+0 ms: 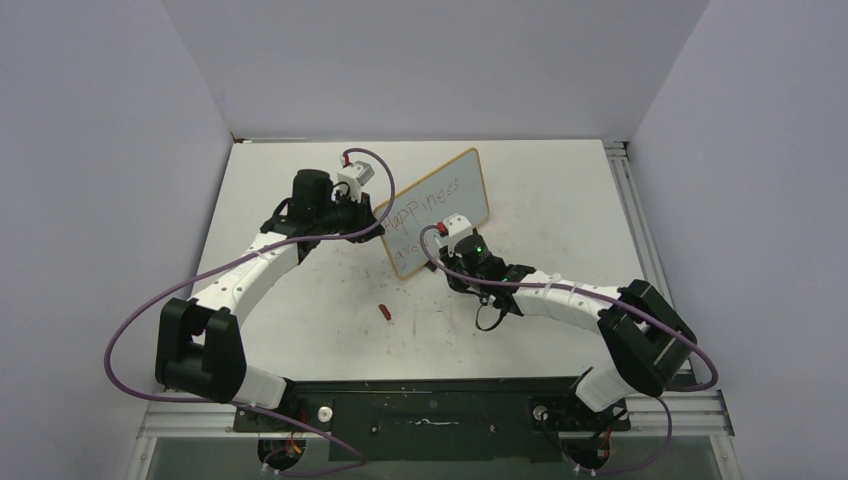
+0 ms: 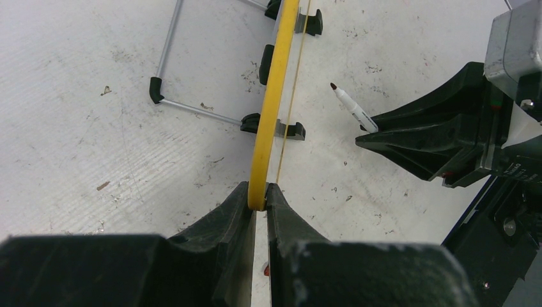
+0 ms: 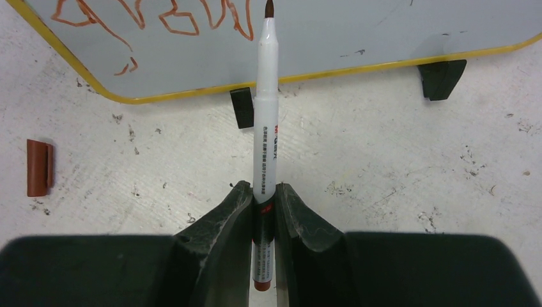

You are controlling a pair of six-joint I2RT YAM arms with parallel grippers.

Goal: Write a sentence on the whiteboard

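My right gripper (image 3: 264, 193) clamps the marker (image 3: 267, 115), tip aimed at the whiteboard (image 3: 383, 32), while my left gripper (image 2: 257, 196) pinches its frame (image 2: 272, 109) to steady it for writing.

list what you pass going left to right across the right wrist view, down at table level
red cap → board foot → marker → second board foot

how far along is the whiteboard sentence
Done: sentence has one red line and part of a second on the whiteboard. In hand: right gripper holds the uncapped marker, tip at that line's end; left gripper clamps the frame. Left: probably more words, as the board beyond is bare; then the cap.
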